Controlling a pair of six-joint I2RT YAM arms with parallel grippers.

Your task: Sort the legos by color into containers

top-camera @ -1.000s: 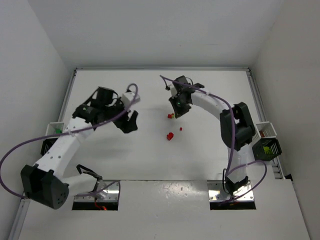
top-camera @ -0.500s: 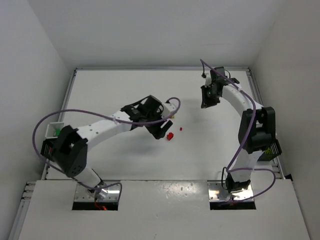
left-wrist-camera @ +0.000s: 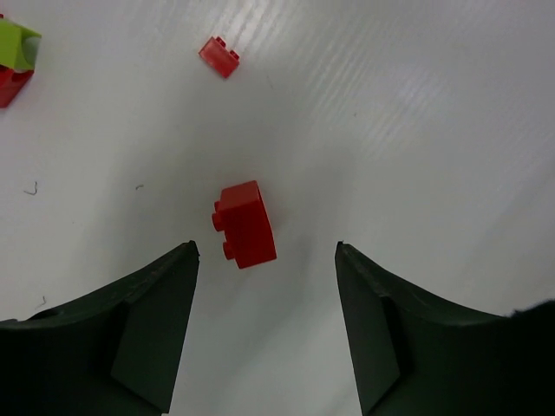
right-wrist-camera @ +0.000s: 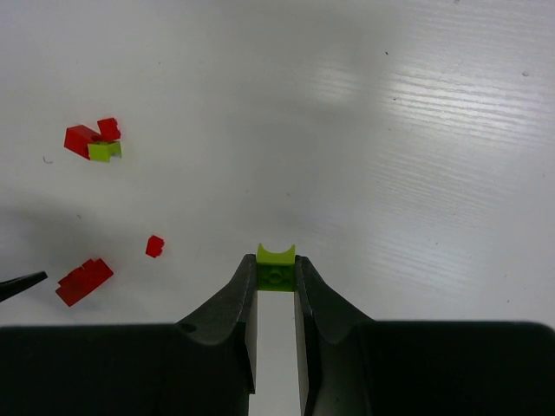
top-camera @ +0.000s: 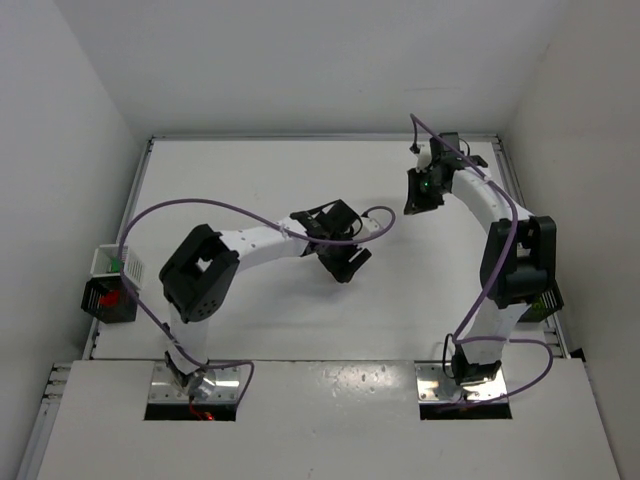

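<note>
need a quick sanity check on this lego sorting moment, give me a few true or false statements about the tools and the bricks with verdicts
1. The left tool is open, with a red brick lying on the table just ahead of its gap. True.
2. The right tool is empty. False: it is shut on a lime and green piece.
3. That red brick is lifted off the table. False: it lies on the table, touched by neither finger.
4. A lime brick sits against red bricks on the table. True.
</note>
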